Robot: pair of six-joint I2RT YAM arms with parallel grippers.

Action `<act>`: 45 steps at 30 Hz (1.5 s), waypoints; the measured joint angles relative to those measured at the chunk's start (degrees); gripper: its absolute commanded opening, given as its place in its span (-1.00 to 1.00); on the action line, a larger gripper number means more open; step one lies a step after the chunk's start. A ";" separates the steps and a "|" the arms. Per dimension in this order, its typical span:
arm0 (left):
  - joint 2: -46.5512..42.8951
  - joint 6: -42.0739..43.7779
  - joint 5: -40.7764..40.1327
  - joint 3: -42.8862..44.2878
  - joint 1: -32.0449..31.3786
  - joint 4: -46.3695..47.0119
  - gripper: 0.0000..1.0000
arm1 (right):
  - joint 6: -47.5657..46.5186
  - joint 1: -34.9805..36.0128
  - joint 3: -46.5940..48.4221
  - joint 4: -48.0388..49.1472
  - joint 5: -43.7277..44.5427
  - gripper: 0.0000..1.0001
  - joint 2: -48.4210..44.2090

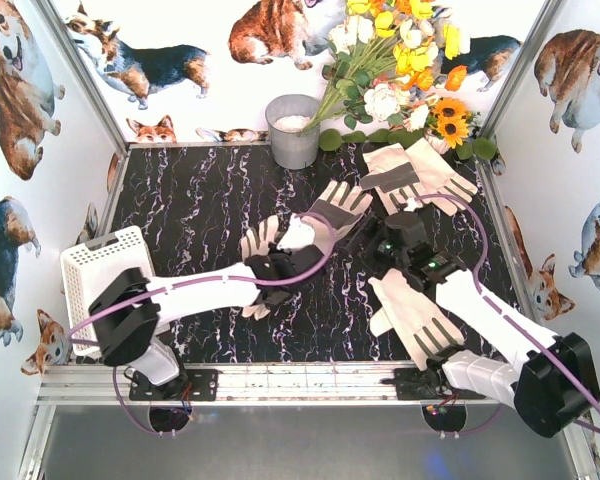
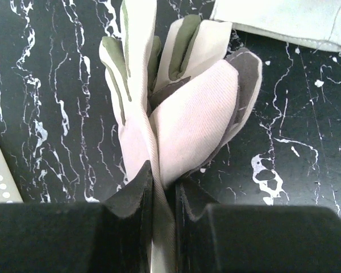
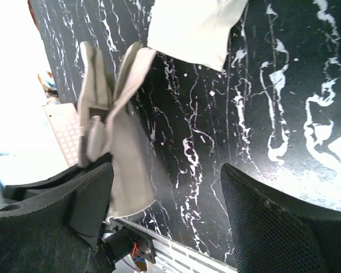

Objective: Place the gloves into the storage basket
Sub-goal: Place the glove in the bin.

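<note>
My left gripper (image 1: 283, 263) (image 2: 165, 183) is shut on the cuff of a cream glove (image 1: 318, 222) (image 2: 184, 108), which is bunched up over the middle of the black marbled table. My right gripper (image 1: 365, 238) (image 3: 167, 179) stands open just right of that glove, with nothing between its fingers. The same glove (image 3: 116, 136) looks blurred beside its left finger (image 3: 88, 193). Another glove (image 1: 413, 316) lies flat by the right arm. Two more gloves (image 1: 420, 175) lie at the back right. The white storage basket (image 1: 98, 262) (image 3: 68, 129) sits at the left edge.
A grey metal bucket (image 1: 293, 130) stands at the back centre, next to a bunch of artificial flowers (image 1: 400, 60). Corgi-printed walls close in three sides. An aluminium rail (image 1: 310, 382) runs along the near edge.
</note>
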 measured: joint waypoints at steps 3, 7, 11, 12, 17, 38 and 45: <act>-3.02 1.68 1.77 0.00 1.70 -0.72 -1.00 | -0.63 -1.79 -1.62 -0.09 -0.46 0.56 -1.09; -6.43 4.28 4.63 0.02 3.67 -1.44 -1.00 | -1.22 -4.13 -3.61 -0.09 -1.53 0.56 -2.27; -7.19 6.38 5.70 0.90 5.42 -4.55 -1.00 | -2.29 -6.08 -4.68 -0.20 -1.95 0.57 -3.48; -7.21 6.91 5.66 1.27 5.99 -5.51 -1.00 | -2.47 -6.43 -4.74 -0.28 -2.10 0.57 -3.72; -8.90 9.27 4.76 2.71 10.49 -9.44 -1.00 | -3.52 -7.72 -4.81 0.11 -3.13 0.57 -4.13; -20.63 27.17 -9.81 2.86 39.01 -19.34 -1.00 | -4.20 -10.82 -8.66 2.62 -6.99 0.57 -5.77; -24.22 41.16 -9.18 -7.32 45.35 -14.53 -1.00 | -4.13 -11.52 -9.68 4.02 -8.00 0.56 -6.12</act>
